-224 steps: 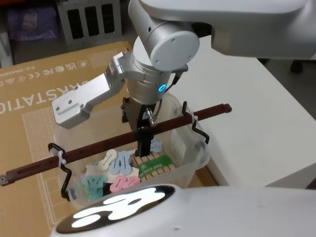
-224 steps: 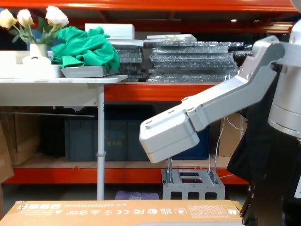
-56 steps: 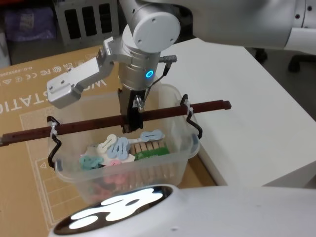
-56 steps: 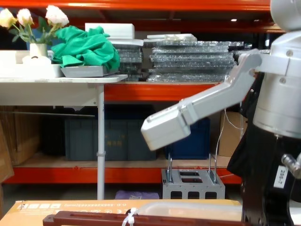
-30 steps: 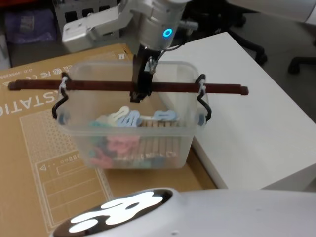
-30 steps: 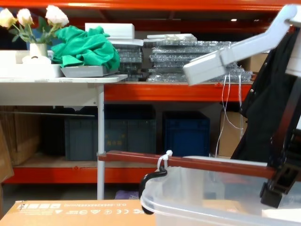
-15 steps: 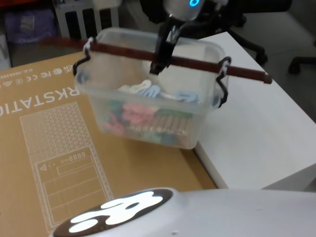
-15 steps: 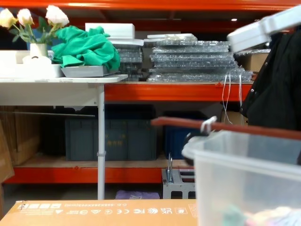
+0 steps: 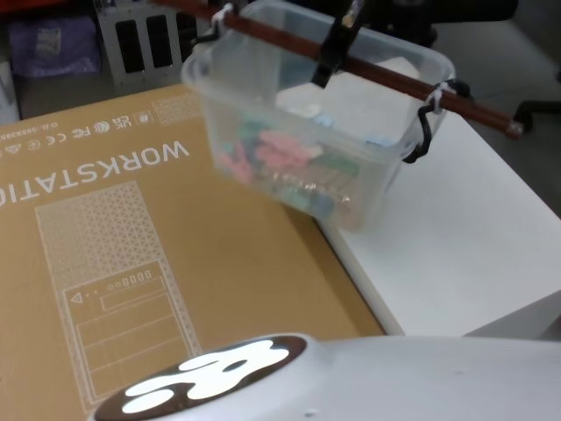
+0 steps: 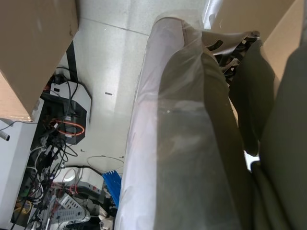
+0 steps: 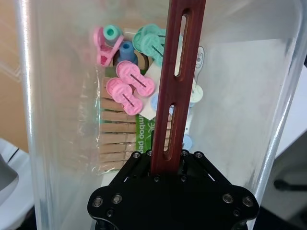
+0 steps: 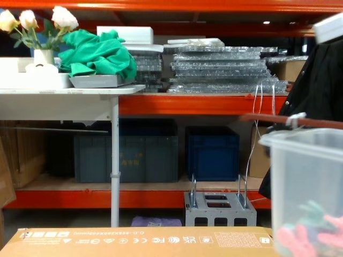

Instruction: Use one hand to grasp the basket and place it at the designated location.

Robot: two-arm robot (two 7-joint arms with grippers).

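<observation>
Right hand (image 11: 165, 165) pinched tight on the dark red bar (image 9: 386, 77) spanning the basket (image 9: 307, 158), which hangs tilted in the air over the edge where the cardboard sheet (image 9: 131, 246) meets the white bench (image 9: 456, 246), orange shelving (image 12: 187, 104) behind.

At the bottom of the head view the robot's body (image 9: 263, 386) bulges in as a smooth, pale grey shell with a glossy black oval panel (image 9: 197, 386) catching white reflections. The right gripper (image 11: 172, 203) is matt black, built of angular plates studded with small silver screws. A pale grey arm segment (image 12: 328, 27) shows at the upper right of the chest view.
</observation>
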